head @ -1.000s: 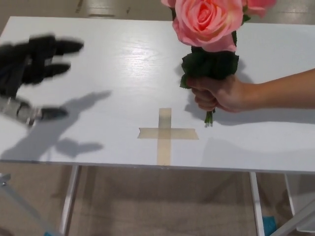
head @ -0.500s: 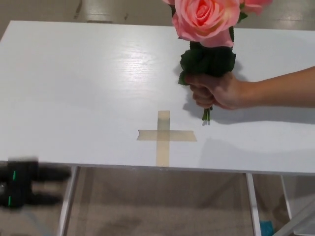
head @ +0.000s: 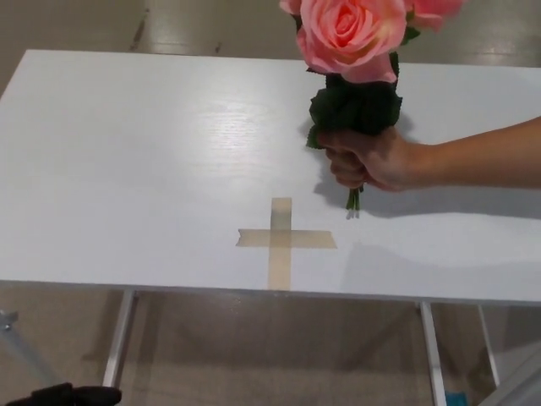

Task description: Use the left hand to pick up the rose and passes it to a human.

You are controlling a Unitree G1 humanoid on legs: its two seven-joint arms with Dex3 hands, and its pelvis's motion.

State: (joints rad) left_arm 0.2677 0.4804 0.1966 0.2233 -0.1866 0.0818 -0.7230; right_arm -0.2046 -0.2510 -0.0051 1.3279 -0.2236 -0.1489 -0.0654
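A pink rose (head: 351, 34) with dark green leaves stands upright above the white table (head: 127, 169), held by its stems in a person's hand (head: 368, 159) that reaches in from the right. The stem ends poke out below the person's fist, just over the tabletop. Only a dark sliver of my left hand (head: 63, 395) shows at the bottom left corner, below the table's front edge and far from the rose. Whether its fingers are apart is not visible. My right hand does not show.
A cross of tan tape (head: 283, 240) marks the table near its front edge, left of the person's fist. White table legs (head: 117, 347) run down to the floor below. The person's forearm (head: 482, 154) lies across the table's right side.
My left hand has dropped from over the table's left side to below the front edge, almost out of the picture. The person still holds the rose in about the same place.
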